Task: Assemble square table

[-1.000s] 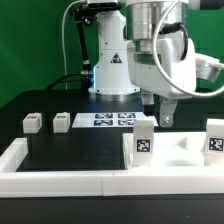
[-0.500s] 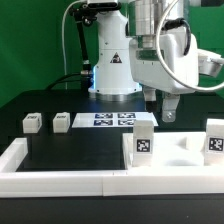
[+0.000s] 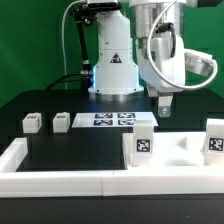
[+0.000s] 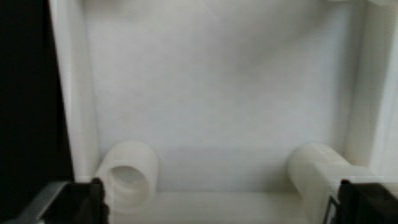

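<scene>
Near the front of the table (image 3: 70, 145), on the exterior view's right, the slab (image 3: 178, 152) lies flat in the corner of the wall (image 3: 60, 180). Two tagged blocks stand upright at it, a left block (image 3: 143, 141) at its left edge and a right block (image 3: 213, 140) at its right edge. Whether they are joined to the slab cannot be told.

The wrist view is almost filled by the slab (image 4: 214, 90), with one round socket (image 4: 128, 172) and a second socket (image 4: 320, 168) rising from its surface.

The gripper (image 3: 163, 112) hangs above the slab's far edge, apart from it and pointing down. Its dark fingers (image 4: 57, 202) sit at opposite sides of the wrist view, spread wide, with nothing held between them.

Farther off, on the exterior view's left, a leg block (image 3: 32, 122) and a second leg block (image 3: 61, 121) sit side by side on the table, well apart from the slab. Just right of them lies the marker board (image 3: 113, 120), and the arm base (image 3: 113, 70) stands beyond it at the far side.
</scene>
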Available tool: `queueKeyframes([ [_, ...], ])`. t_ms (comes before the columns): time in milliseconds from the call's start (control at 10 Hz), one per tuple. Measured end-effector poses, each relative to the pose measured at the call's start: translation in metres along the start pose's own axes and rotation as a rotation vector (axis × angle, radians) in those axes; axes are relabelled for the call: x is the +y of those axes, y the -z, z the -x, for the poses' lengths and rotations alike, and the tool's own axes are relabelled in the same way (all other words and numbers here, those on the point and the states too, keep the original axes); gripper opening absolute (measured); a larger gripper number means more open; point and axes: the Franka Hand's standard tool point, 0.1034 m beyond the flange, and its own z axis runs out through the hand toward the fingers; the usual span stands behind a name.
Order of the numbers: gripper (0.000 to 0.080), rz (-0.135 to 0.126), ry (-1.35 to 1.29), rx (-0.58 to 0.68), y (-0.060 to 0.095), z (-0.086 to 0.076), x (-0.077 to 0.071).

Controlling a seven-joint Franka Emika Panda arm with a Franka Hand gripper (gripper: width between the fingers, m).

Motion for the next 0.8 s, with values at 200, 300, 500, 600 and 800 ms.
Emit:
queueKeyframes([
  [200, 0.0648, 0.023, -0.033, 0.014, -0.015, 0.016, 0.017],
  [300, 0.0648, 0.021, -0.011, 0.011, -0.015, 0.016, 0.015],
  [500, 0.0648, 0.023, -0.012, 0.01, -0.016, 0.017, 0.015],
  [600, 0.0648, 0.024, -0.008, 0.011, -0.016, 0.017, 0.016],
  [800, 0.0648, 0.037, -0.028, 0.027, -0.029, 0.022, 0.032],
])
